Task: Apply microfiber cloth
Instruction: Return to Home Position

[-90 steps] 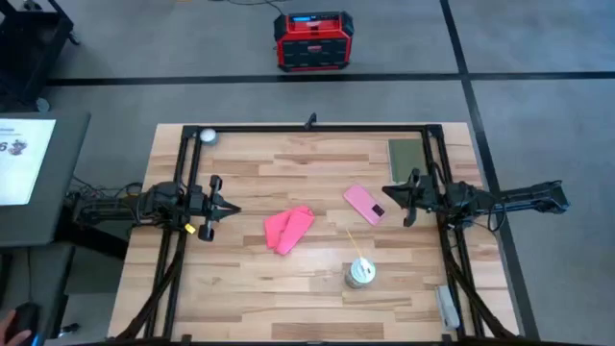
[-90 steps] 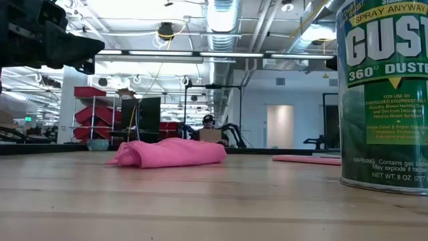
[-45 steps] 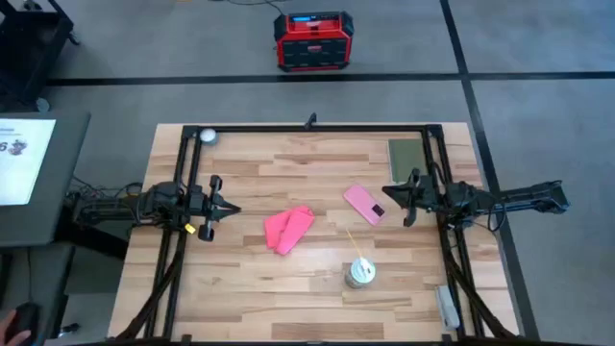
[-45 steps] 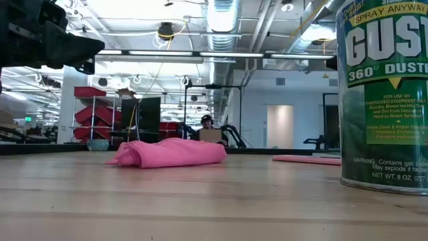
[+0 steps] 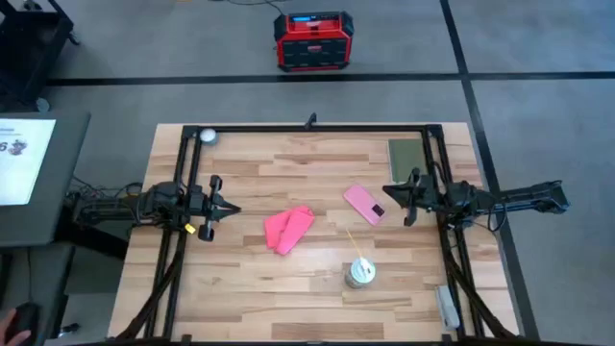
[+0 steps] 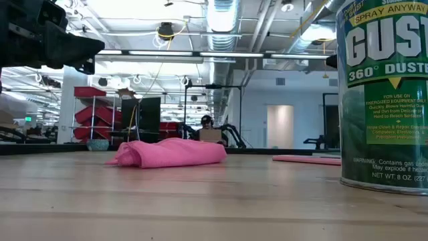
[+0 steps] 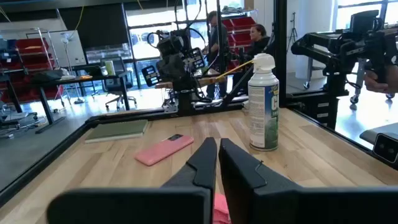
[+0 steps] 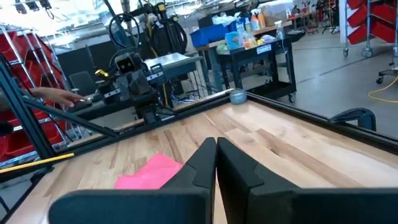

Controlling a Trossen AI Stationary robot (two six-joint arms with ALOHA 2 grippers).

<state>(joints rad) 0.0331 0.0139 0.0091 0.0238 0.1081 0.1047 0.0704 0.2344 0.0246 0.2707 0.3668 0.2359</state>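
The microfiber cloth [image 5: 288,230] lies crumpled on the wooden table near its middle; it also shows as a low pink heap in the low view [image 6: 170,152] and in the right wrist view [image 8: 152,172]. My left gripper [image 5: 233,208] hovers shut at the table's left side, left of the cloth. My right gripper [image 5: 386,192] hovers shut at the right side, beside the pale-pink phone [image 5: 363,204], which lies flat on the table. Neither gripper touches anything.
A duster spray can [image 5: 360,272] with a straw stands near the front, right of the cloth. An olive-green pad [image 5: 405,153] lies at the far right corner. A small round tub [image 5: 207,135] sits at the far left corner. A black frame rims the table.
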